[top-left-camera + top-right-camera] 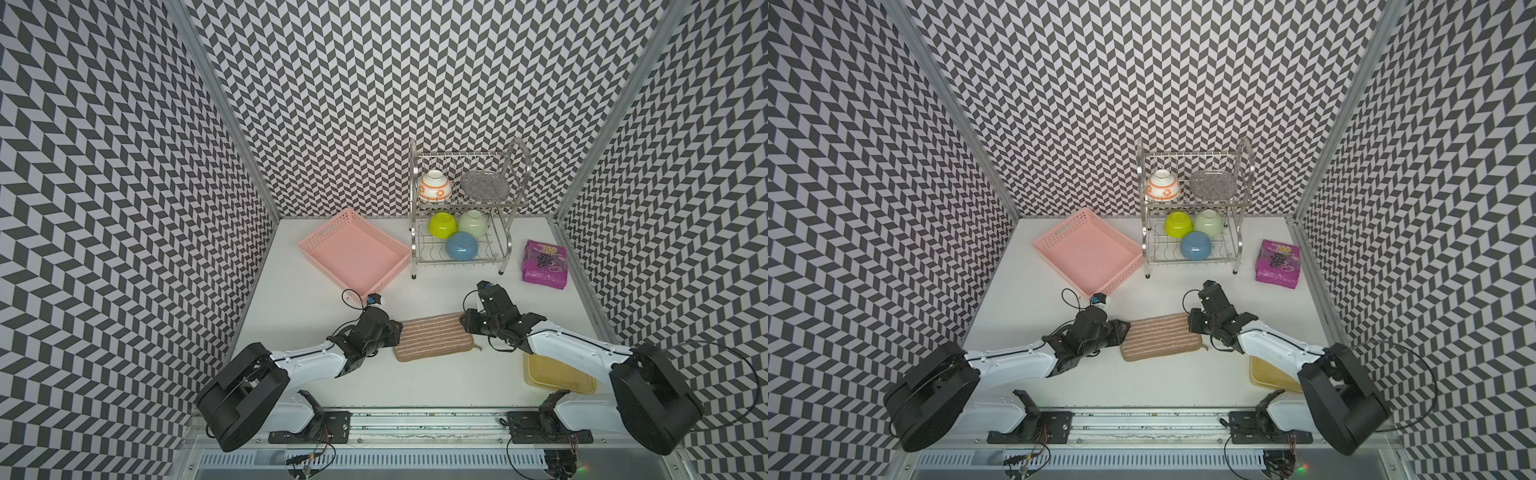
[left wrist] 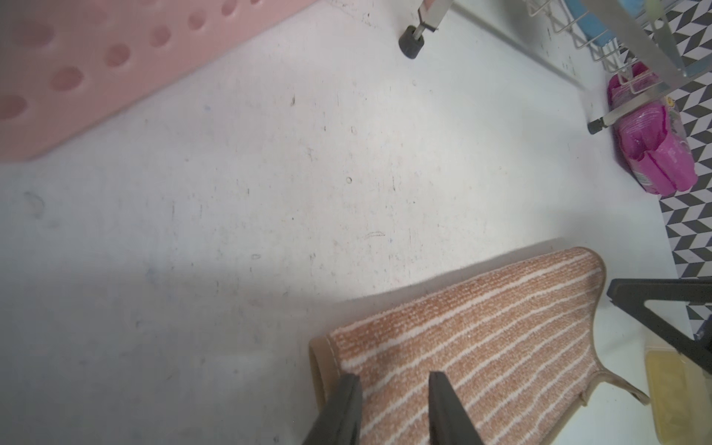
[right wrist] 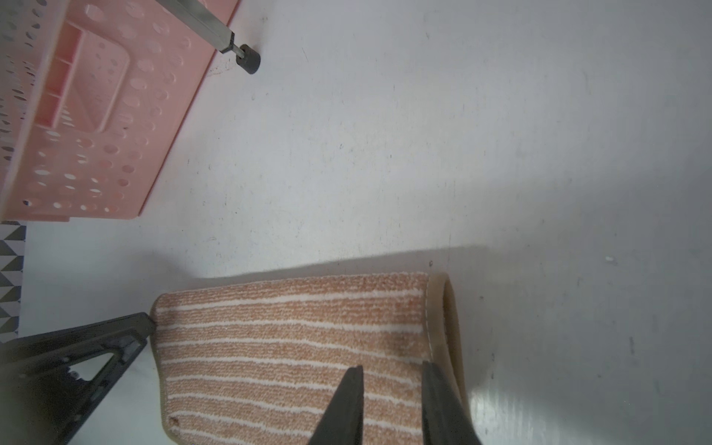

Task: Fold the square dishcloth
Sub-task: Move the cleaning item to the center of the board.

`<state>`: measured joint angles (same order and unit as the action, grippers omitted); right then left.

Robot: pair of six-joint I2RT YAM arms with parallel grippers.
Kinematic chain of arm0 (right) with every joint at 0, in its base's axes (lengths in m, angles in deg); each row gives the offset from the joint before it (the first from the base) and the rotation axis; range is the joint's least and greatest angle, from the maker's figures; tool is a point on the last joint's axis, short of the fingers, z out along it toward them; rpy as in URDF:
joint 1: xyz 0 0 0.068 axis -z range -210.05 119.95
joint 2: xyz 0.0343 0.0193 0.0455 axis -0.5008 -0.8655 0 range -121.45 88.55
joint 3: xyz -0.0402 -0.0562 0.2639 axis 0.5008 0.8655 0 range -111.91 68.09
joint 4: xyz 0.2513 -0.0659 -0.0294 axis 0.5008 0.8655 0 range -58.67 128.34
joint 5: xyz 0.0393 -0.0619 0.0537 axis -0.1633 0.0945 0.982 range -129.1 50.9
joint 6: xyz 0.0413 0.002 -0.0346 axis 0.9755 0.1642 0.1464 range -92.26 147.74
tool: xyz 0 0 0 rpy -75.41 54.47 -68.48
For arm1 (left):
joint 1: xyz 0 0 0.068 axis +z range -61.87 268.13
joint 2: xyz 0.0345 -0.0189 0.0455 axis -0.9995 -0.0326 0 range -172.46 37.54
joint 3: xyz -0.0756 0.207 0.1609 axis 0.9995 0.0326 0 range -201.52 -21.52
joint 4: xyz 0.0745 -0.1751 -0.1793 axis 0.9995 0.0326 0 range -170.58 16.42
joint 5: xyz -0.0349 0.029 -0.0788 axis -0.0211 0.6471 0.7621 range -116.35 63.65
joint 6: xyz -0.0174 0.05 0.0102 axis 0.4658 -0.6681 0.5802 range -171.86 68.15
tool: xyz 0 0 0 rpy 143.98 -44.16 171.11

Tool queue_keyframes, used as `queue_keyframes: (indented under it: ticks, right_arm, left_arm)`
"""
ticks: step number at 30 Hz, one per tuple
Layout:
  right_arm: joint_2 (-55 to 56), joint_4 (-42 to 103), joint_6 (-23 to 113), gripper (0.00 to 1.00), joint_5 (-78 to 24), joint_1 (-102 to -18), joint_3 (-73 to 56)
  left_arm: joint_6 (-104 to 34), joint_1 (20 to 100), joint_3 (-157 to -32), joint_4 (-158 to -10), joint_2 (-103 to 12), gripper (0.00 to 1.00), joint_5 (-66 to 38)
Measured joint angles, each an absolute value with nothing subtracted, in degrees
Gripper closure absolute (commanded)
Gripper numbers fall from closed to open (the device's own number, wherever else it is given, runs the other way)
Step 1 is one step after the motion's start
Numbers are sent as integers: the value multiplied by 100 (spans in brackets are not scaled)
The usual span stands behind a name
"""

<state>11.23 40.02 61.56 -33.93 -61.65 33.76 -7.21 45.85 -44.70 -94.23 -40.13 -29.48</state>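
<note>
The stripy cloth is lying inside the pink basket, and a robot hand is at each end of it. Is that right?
Not quite. The square dishcloth lies on the white table, apart from the pink basket and nearer the robot, not inside it. Both top views show this. The left gripper and right gripper are at its two ends, as you said.

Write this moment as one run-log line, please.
square dishcloth: doubled over, on table | left pincer: parted, over one end | right pincer: parted, over opposite end

Table (image 1: 436,382): dishcloth (image 1: 432,336) (folded), pink basket (image 1: 322,227), rack (image 1: 414,241), purple pack (image 1: 544,264).
</note>
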Motion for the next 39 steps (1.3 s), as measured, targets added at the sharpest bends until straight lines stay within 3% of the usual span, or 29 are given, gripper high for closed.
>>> queue_keyframes:
  ticks: [17, 23, 28, 39]
  right_arm:
    - [-97, 3871, 6124, 76, -4187, -6176, 2729]
    - [-350, 3987, 6110, 75, -4392, -6176, 2364]
    - [-243, 4092, 6045, 68, -4482, -6174, 2305]
    - [502, 4328, 5962, 59, -4462, -6174, 2386]
  left_arm:
    - [-1198, 5070, -4879, -10005, -5057, 70, -3016]
    - [-1528, 5269, -5312, -9771, -5269, 61, -3053]
    - [-1672, 5302, -5532, -9301, -4942, 48, -3053]
    - [-1357, 5293, -5288, -8442, -3768, 51, -2929]
